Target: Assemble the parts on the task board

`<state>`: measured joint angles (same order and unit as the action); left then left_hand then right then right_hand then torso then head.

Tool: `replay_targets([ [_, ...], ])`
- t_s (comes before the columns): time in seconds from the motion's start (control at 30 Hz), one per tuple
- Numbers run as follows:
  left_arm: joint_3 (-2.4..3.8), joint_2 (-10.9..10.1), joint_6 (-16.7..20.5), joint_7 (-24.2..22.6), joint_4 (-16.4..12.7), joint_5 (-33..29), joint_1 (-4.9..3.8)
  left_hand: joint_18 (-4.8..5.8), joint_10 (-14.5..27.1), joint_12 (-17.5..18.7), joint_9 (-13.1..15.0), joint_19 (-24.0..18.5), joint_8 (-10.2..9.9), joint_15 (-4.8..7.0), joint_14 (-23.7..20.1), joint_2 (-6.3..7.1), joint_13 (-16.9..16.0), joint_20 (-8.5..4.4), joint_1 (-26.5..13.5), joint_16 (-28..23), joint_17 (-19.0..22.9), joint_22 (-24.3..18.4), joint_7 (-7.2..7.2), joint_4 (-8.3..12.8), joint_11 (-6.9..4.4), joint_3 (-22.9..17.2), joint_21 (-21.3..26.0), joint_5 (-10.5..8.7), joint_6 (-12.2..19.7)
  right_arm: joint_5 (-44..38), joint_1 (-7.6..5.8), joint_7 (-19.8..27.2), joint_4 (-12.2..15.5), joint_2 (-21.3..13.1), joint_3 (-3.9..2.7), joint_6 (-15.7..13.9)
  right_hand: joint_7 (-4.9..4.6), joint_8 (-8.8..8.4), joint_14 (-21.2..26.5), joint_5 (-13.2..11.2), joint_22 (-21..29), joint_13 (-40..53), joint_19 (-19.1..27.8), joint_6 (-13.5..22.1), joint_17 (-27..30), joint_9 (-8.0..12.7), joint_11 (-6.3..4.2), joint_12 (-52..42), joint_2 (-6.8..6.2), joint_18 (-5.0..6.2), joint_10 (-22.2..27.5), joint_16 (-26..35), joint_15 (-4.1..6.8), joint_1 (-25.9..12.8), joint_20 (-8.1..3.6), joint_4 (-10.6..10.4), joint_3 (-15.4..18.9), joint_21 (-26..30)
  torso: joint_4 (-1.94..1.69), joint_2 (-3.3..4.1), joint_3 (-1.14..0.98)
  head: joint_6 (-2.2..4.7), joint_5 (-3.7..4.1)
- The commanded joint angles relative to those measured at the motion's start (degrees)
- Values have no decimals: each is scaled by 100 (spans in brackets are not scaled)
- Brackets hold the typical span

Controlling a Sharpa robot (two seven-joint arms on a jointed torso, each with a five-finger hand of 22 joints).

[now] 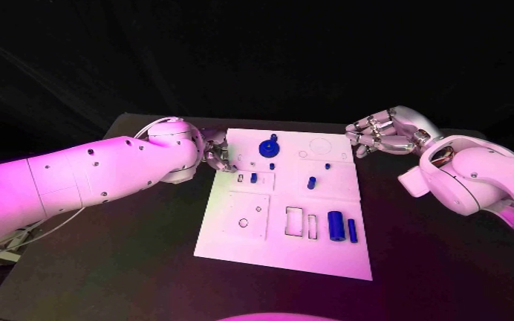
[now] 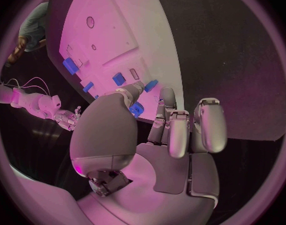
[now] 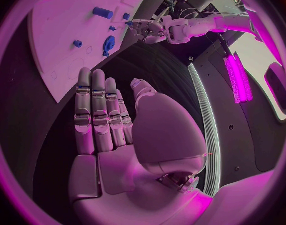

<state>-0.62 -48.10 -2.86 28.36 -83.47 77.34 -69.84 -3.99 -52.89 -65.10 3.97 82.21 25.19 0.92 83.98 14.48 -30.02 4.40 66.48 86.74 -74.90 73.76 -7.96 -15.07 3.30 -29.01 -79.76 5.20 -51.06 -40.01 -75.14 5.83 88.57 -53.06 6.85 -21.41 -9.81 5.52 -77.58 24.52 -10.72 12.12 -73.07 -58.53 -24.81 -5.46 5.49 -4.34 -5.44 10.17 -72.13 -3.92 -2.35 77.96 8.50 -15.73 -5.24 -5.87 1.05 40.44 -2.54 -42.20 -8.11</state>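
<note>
Fingers [image 2: 169, 130] of left hand [image 2: 158, 150] pinch blue part [image 2: 137, 109] — right hand [image 3: 112, 135] empty.

Black table [image 1: 128, 276], dark backdrop [image 1: 257, 31]

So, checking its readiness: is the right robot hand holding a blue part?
No, the right robot hand holds nothing, its fingers straight and clear of the task board.

the white task board [image 1: 241, 243] lies flat mid-table, cut with rectangular and round recesses. a blue round gear-like part [image 1: 270, 145] sits near its far edge, small blue pegs [image 1: 312, 183] mid-board, and two blue cylinders [image 1: 336, 224] lie side by side near its right edge
</note>
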Motion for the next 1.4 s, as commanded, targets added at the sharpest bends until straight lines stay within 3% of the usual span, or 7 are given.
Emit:
replay_targets([
  [0.03,6,-7,-84,-79,-17,-22,-6,18,30,-41,-5,-4,38,-43,438,-15,-7,26,71,-24,-1113,-8,-16,-17,30,49,25,-1,37,-6,2,-7,2,3,-2,51,-23,-24,-16,38,6,5,-25,32,6,-9,39,-13,12,38,8,4,-14,-64,10,-20,25,28,0,-1,1,0,4],
  [0.57,10,91,-31,-133,41,-113,-6,28,-4,-57,4,22,117,-19,462,-254,2,11,246,21,-1162,43,15,-125,-2,148,-9,15,-38,-6,5,-7,-9,23,-2,57,-23,-24,-16,38,6,5,-25,32,6,-9,39,-13,12,38,8,4,-14,-64,10,-20,25,28,-3,-3,2,4,-19],
  [0.9,10,149,-153,-104,77,-106,-7,33,-69,-60,31,34,197,4,471,-165,-10,-8,264,36,-1180,66,52,-152,-30,281,-24,4,-127,-6,13,-10,-19,30,-2,64,-23,-24,-16,38,6,5,-25,32,6,-9,39,-13,12,38,8,4,-14,-64,10,-20,25,28,5,-1,2,13,-15],
  [1.4,10,270,-384,64,176,-37,-37,34,-135,-71,137,40,416,68,475,-233,-53,-62,207,42,-1188,75,149,-154,-109,435,-29,12,-273,-6,23,-21,-29,42,-2,91,-23,-24,-16,38,6,5,-25,32,6,-9,39,-13,12,38,8,4,-14,-64,10,-20,25,28,0,-2,1,-8,0],
])
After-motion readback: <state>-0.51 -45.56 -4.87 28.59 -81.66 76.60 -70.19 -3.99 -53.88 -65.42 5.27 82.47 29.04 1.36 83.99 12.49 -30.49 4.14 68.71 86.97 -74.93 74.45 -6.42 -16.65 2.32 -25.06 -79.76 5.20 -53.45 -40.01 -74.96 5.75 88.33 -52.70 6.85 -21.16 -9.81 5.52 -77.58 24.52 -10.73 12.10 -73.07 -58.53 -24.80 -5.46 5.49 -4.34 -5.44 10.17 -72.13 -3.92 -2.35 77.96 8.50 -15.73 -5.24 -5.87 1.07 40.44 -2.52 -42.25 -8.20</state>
